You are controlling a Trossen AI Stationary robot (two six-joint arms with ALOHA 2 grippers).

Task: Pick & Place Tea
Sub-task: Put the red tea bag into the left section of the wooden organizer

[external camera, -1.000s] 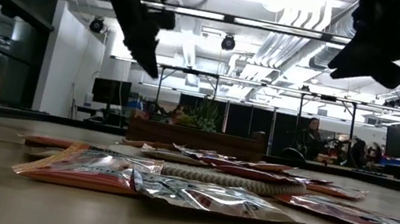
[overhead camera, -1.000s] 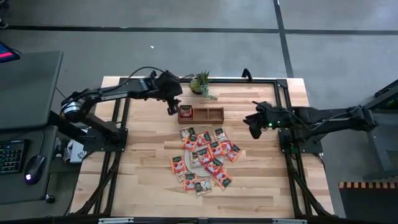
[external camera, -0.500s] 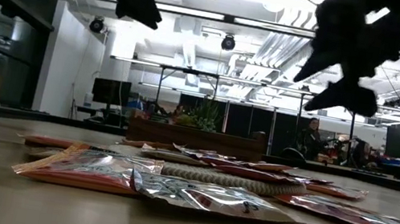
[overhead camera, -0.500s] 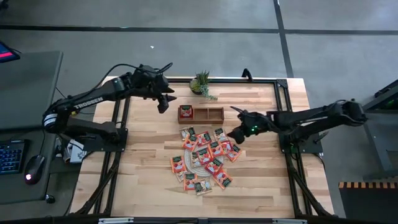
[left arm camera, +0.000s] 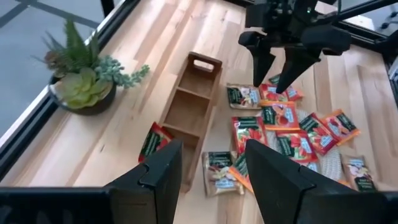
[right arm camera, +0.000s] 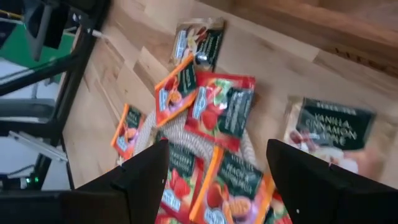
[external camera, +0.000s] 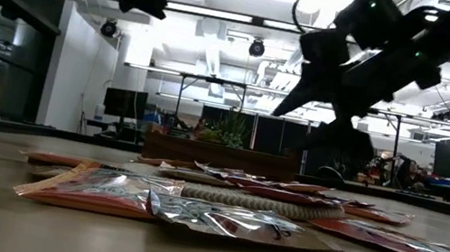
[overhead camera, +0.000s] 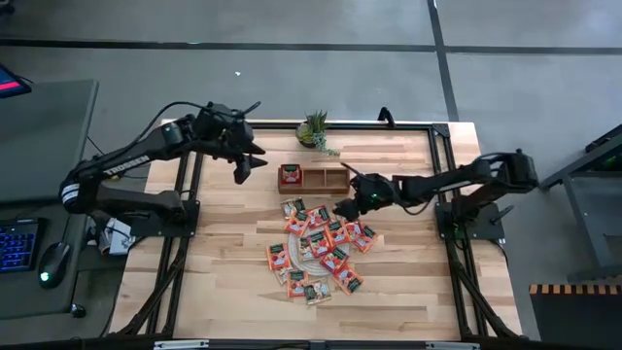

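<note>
Reaching for the next tea sachet

My right claw (overhead camera: 342,207) hangs spread wide and empty just over the far edge of the tea sachets (overhead camera: 319,248), which lie scattered flat on the bench (overhead camera: 408,282) across a round woven mat (overhead camera: 309,243), near the wooden tray (overhead camera: 314,178). One sachet already stands in the tray's end compartment. My left claw (overhead camera: 243,173) waits raised beside the tray, fingers apart, holding nothing. I judge this the approach to a pick: next I must drop onto a single sachet at the pile's edge, close on it without dragging its overlapping neighbours, then carry it to the tray.
</note>
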